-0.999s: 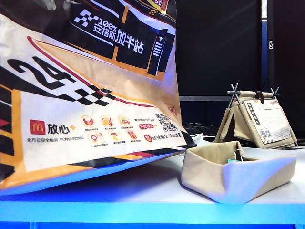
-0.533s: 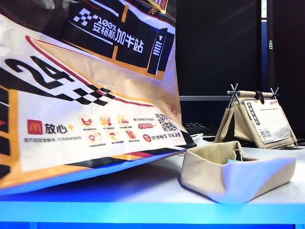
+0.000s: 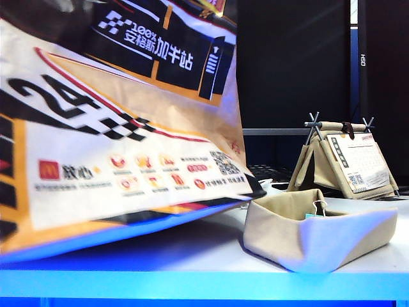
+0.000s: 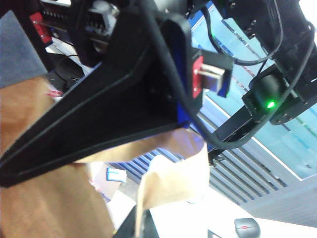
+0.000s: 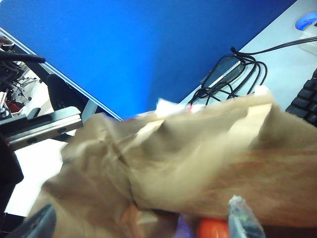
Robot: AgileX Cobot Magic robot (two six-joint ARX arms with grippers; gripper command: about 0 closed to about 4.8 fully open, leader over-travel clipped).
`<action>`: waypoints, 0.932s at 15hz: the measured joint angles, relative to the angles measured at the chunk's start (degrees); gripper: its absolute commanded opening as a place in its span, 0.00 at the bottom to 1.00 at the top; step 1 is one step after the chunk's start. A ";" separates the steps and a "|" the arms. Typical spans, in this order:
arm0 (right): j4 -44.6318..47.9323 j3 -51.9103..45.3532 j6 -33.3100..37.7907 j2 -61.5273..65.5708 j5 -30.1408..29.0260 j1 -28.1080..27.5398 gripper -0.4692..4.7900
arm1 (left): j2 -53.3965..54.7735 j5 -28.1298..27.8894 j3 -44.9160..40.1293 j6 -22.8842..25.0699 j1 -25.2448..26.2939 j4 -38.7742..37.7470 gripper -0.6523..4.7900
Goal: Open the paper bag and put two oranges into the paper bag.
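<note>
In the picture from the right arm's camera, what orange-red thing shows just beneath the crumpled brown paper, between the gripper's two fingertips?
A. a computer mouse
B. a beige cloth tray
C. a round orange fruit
C: an orange peeks out below the paper bag, between the right gripper's spread fingertips.

The paper bag (image 3: 121, 121) stands left on the table (image 3: 192, 256), fabric tray (image 3: 319, 227) right (stand (image 3: 342, 160) behind).

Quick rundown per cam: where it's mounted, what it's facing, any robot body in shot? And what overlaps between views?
Exterior: low at table edge, facing the paper bag and beige tray; no robot visible.
Left wrist: on the left arm, left gripper jaws shut on the bag's brown paper.
Right wrist: above the bag's crumpled top, right gripper jaws open, an orange between.
Shared: the paper bag.
</note>
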 measured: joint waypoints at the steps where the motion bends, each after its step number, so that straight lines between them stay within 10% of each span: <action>1: 0.68 0.00 0.00 0.00 0.17 0.00 0.85 | 0.00 -1.01 0.00 0.63 0.00 0.04 0.11; 5: 4.09 6.23 -5.62 -1.11 3.69 -0.02 0.07 | 0.00 -14.73 0.00 3.93 0.00 0.35 0.11; 14: -15.69 12.07 -23.96 -21.94 38.12 -0.11 0.08 | -1.53 -24.06 -0.02 6.40 0.02 17.77 0.11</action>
